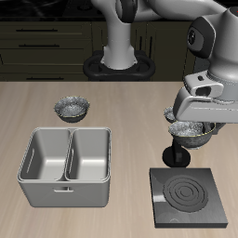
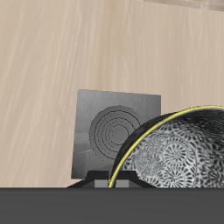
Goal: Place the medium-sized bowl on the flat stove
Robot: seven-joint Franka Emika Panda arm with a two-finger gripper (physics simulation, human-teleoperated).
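My gripper (image 1: 204, 123) is shut on the rim of the medium-sized bowl (image 1: 195, 134), a grey-silver speckled bowl, and holds it in the air. The bowl hangs above the flat stove's black knob, farther back than its slab. The stove is a black-grey slab with concentric rings near the table's front edge. In the wrist view the bowl (image 2: 179, 156) fills the near field, tilted, with the stove (image 2: 112, 131) beyond it. My fingertips show at the bottom there.
A matching bowl (image 1: 72, 110) sits on the table behind the grey double-basin tray (image 1: 67, 165). Another matching bowl (image 1: 172, 115) peeks out behind the held one. The robot's base (image 1: 119, 65) stands at the table's back.
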